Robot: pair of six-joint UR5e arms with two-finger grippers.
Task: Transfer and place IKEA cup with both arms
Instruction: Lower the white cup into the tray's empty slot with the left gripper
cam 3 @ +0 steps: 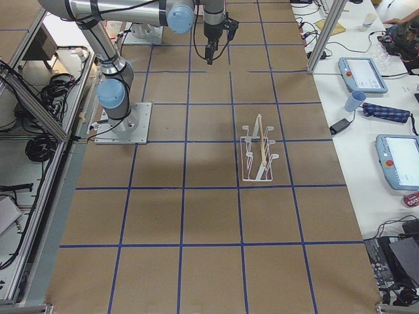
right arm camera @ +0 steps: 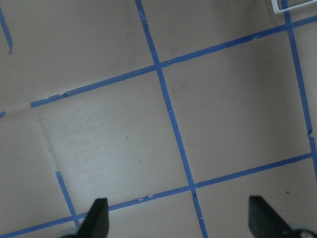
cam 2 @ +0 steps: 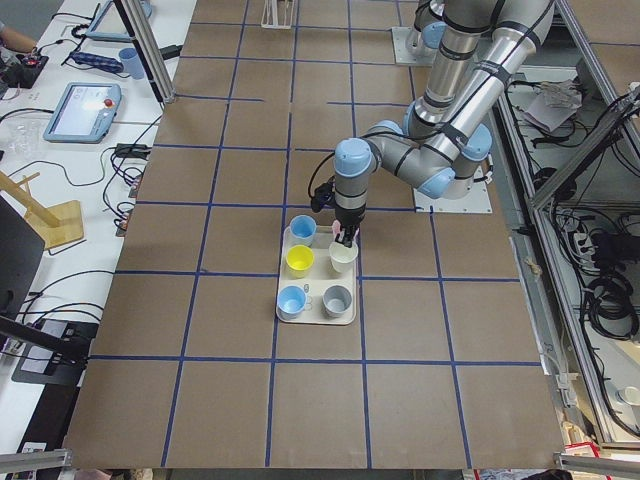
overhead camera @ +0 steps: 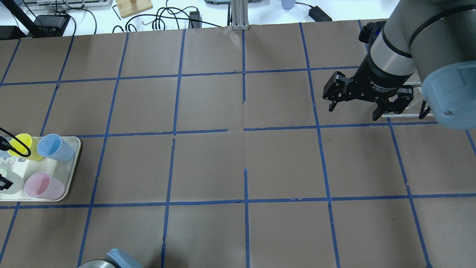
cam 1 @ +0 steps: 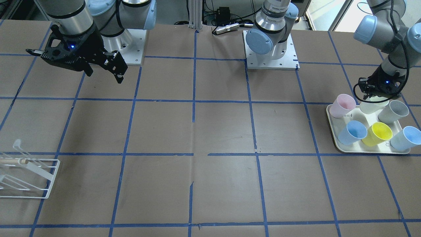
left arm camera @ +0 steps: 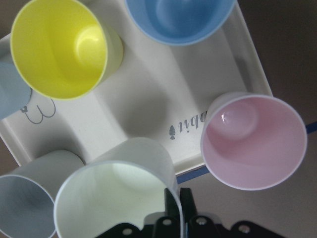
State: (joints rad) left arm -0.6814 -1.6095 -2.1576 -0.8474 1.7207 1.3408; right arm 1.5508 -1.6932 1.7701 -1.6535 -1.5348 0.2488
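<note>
The off-white IKEA cup [cam 1: 372, 106] is at the robot-side edge of a white tray [cam 1: 356, 116], between a pale pink cup [cam 1: 342, 105] and a grey cup [cam 1: 393, 112]. My left gripper [cam 1: 378, 89] is shut on its rim from above. In the left wrist view one finger [left arm camera: 174, 210] sits over the cup's [left arm camera: 119, 198] wall. I cannot tell whether the cup rests on the tray or hangs just above it. My right gripper [cam 1: 75, 64] is open and empty, hovering over bare table far from the tray; it also shows in the overhead view [overhead camera: 353, 111].
Also on the tray are a blue cup [cam 1: 352, 131], a yellow cup [cam 1: 378, 133] and a light blue cup [cam 1: 406, 138]. A white wire rack [cam 1: 26, 177] stands at the table's other end, near the right gripper [cam 3: 211, 52].
</note>
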